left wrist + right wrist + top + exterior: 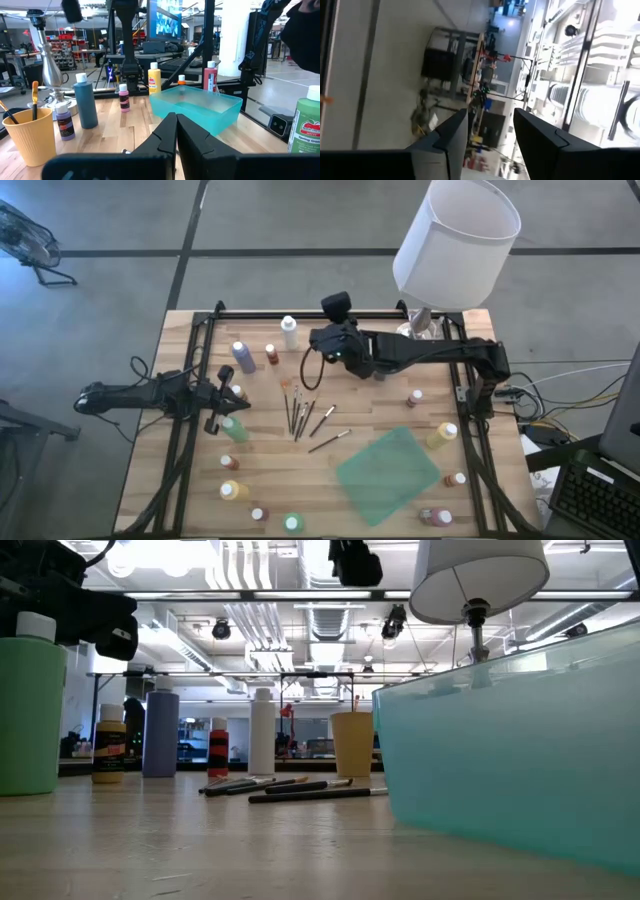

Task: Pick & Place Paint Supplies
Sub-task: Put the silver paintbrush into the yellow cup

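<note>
Right pincer [490,136]: fingers spread, nothing between them. It is raised clear of the counter [330,455] near the back rail and turned so its own camera looks out into the room, not down at the work. Left pincer [175,134]: fingers pressed together, empty, parked low at its own side with the green bottle [235,428] just beside it. It is waiting. Step in hand, as I judge it: bring the right pincer down onto one of the supplies. Nearest candidates are the loose brushes [300,414], fanned on the wood below the right pincer and a little toward the counter's front. The white bottle [290,332] stands just beside it on the side toward my left arm, with the small brown bottle [271,355] next along. The teal tray [395,480] lies farther off, toward the front and toward my right arm's base, and looks like the place to put things, though I cannot confirm that. To do it well, I should first roll the wrist until the fingers point down. For a brush, I should set the fingers across the handle, choose an outer one so its neighbours are not dragged, and close low against the wood. For a bottle, I should come in level at the body below the cap. Risk: the brushes lie close together and some appear to cross, so a careless close may lift two.
</note>
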Motion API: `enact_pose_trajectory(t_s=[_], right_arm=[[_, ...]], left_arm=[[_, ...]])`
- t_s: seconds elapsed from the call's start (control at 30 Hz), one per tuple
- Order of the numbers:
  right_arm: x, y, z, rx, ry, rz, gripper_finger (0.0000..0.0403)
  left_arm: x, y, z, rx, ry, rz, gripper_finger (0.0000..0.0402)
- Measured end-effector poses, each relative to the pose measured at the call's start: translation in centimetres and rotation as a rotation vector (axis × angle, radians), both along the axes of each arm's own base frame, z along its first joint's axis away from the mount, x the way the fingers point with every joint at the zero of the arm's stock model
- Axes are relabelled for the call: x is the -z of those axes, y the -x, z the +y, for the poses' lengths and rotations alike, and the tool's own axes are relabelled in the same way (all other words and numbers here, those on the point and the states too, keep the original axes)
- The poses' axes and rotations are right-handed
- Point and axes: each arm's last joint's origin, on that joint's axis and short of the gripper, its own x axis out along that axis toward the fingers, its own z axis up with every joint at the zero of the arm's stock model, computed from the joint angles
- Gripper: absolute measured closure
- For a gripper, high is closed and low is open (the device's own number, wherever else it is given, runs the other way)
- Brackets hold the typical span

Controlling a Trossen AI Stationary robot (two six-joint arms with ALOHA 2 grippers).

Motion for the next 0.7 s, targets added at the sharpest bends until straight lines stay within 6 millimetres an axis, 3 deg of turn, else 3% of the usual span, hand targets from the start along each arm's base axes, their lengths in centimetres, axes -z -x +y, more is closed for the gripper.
enact_pose_trajectory(t_s=[0.43,0.7], right_arm=[[-2.3,1.7,3.3,-0.21,-0.354,-0.156,0.0272],[-1.7,3.3,4.2,-0.288,-0.795,-0.1,0.0286]], left_arm=[[0.0,0.0,0.0,0.0,0.0,0.0,0.0388],[0.0,0.0,0.0,0.0,0.0,0.0,0.0388]])
